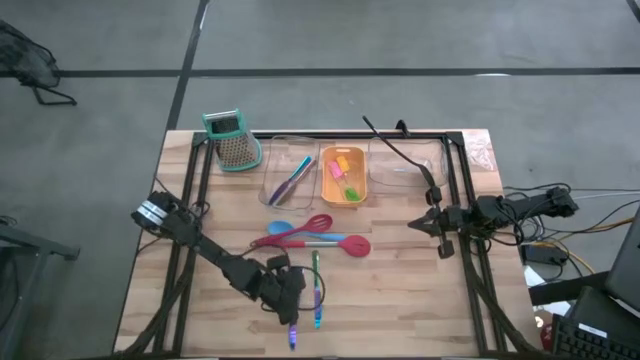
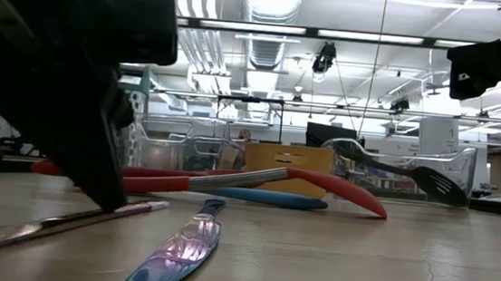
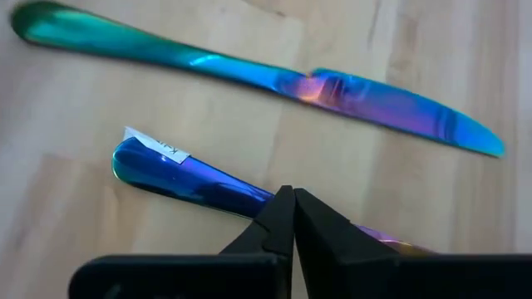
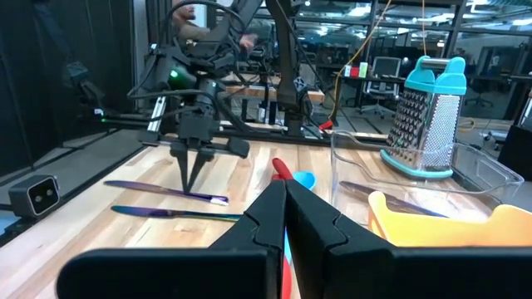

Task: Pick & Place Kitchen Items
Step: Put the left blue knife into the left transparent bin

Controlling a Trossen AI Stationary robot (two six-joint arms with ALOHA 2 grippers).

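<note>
My left gripper (image 3: pixel 291 193) points down near the table's near edge, shut, its tips at a thin purple-blue table knife lying flat on the wood. A blue-green iridescent table knife lies flat beside it. Red spatulas (image 1: pixel 320 243) and a blue spoon (image 1: pixel 280 227) lie mid-table. The long black spoon (image 1: pixel 400 155) rests slanted in the right clear tray, its handle end over the far rim. Small pink and green pieces sit in the orange tray (image 1: pixel 343 200). My right gripper (image 1: pixel 412 226) hovers shut, right of the spatulas. My left gripper (image 4: pixel 191 184) comes from above, fingers shut and pointing down, their tips set on the purple knife's shaft (image 3: pixel 249 198) partway along its length. The knife lies flat on the table (image 2: pixel 135 209). No knife shows between the fingers.
The teal-topped grater (image 1: pixel 232 140) stands at the far left corner. A clear tray (image 1: pixel 272 190) holding blue and purple cutlery sits beside the orange one. A black frame runs round the table's edges. Bare wood lies at the near right.
</note>
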